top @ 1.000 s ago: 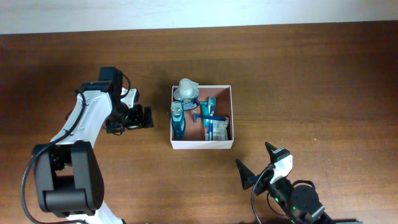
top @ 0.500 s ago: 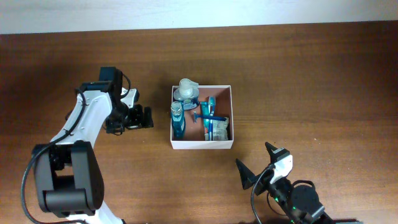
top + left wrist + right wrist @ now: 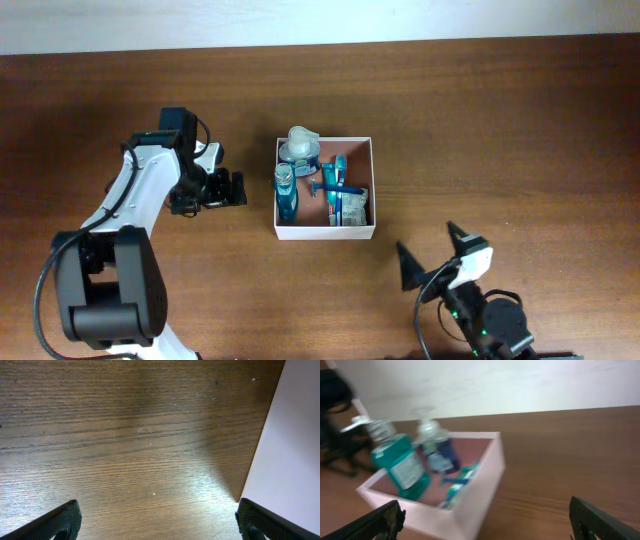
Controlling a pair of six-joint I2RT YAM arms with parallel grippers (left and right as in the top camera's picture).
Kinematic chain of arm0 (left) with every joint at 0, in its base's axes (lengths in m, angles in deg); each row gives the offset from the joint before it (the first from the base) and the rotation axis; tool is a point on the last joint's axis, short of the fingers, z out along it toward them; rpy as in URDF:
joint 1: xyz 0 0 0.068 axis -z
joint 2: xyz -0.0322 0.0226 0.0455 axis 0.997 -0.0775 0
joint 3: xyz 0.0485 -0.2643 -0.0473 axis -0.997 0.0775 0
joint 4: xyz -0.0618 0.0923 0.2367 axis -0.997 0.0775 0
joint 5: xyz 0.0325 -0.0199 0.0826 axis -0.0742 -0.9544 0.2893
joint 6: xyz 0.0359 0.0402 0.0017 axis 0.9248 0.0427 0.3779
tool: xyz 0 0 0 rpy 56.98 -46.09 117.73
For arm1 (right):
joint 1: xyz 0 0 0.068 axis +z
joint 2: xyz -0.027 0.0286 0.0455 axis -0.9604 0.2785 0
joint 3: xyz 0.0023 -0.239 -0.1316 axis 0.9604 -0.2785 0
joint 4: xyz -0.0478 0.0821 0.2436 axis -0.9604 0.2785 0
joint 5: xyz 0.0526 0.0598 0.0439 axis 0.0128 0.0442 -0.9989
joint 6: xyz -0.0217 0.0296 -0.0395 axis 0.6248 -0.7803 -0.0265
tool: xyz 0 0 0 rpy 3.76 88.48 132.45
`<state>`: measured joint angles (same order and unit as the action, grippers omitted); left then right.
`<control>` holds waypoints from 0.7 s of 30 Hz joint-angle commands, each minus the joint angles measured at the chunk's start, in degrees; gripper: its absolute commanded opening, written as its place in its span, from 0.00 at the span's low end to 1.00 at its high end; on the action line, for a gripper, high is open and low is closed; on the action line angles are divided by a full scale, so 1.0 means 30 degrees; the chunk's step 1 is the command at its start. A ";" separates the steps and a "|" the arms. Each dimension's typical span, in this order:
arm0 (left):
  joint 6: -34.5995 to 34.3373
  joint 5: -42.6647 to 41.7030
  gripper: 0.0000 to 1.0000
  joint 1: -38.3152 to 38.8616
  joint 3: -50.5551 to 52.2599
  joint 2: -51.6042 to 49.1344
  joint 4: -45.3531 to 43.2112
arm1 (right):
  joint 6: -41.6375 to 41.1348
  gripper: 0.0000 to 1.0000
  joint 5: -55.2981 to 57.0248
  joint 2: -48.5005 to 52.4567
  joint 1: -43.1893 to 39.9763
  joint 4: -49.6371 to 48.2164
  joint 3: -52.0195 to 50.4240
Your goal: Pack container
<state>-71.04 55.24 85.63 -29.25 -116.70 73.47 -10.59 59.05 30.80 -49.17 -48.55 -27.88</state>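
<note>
Sitting near the middle of the brown wooden worktop (image 3: 500, 130), the container (image 3: 325, 233) is a shallow square box with thin white walls and a reddish-brown floor, and it already holds several small things. A teal bottle (image 3: 286, 193) stands by the container's left wall, a clear-capped bottle (image 3: 299, 146) sits at its far left corner, a slim blue tool (image 3: 335, 185) lies across its middle, and a small packet (image 3: 350, 208) rests toward its near right corner. The left claw (image 3: 240, 188) hangs just to the left of the container, pointing down at the worktop, with its fingers spread wide and nothing between them. In the left wrist view the two dark fingertips of that claw (image 3: 160, 525) stand far apart over bare wood, with the container's white wall (image 3: 290, 445) close on the right. The right claw (image 3: 432, 250) is off the container's near right corner, well clear of it, also wide open and empty. From the right wrist, a blurred view shows the container (image 3: 480, 495) ahead of that claw (image 3: 487, 525), with the teal bottle (image 3: 400, 465) and the clear-capped bottle (image 3: 432, 447) inside it.
</note>
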 commanded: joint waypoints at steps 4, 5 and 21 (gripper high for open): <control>-0.0051 0.0000 0.99 -0.0080 0.0058 0.0080 0.0007 | 0.0197 0.98 0.0321 -0.0226 -0.3220 -0.0066 -0.0204; -0.0051 0.0000 0.99 -0.0080 0.0058 0.0080 0.0015 | 0.0197 0.98 0.0321 -0.0226 -0.3475 -0.0066 -0.0204; -0.0051 0.0000 0.99 -0.0080 0.0058 0.0080 0.0007 | 0.0197 0.98 0.0321 -0.0204 -0.3854 -0.0058 -0.0204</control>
<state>-71.04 55.24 85.63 -29.25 -116.70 73.47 -10.61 59.36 30.80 -60.20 -48.55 -27.88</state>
